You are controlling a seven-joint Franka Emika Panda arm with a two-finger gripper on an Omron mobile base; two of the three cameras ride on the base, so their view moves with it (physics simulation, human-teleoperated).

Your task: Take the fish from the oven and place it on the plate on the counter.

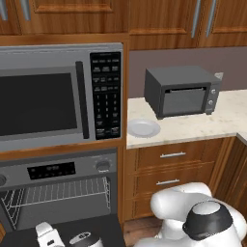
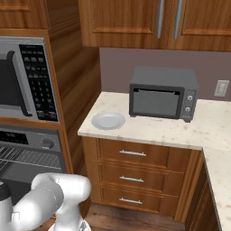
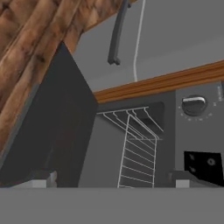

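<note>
The oven (image 1: 58, 190) stands open, its dark door (image 1: 72, 230) folded down and the wire rack (image 1: 62, 192) bare where it shows. The fish is hidden. In the hand view I look sideways into the oven cavity (image 3: 131, 148), past the dark door (image 3: 57, 127), the rack (image 3: 135, 153) and a control knob (image 3: 194, 105). My gripper (image 3: 113, 180) is open, its fingertips (image 3: 41, 178) wide apart with nothing between them. The white hand body (image 1: 47, 235) sits low over the door. The pale round plate (image 1: 143, 128) (image 2: 108, 121) lies bare on the beige counter (image 1: 202, 123) (image 2: 180, 128), right of the oven.
A large microwave (image 1: 53, 96) (image 2: 22, 79) sits above the oven. A dark-grey toaster oven (image 1: 181, 91) (image 2: 162, 92) stands on the counter behind the plate. Wooden drawers (image 2: 133, 173) lie below the counter and cabinets hang above. My arm's white links (image 1: 198, 214) (image 2: 49, 198) fill the foreground.
</note>
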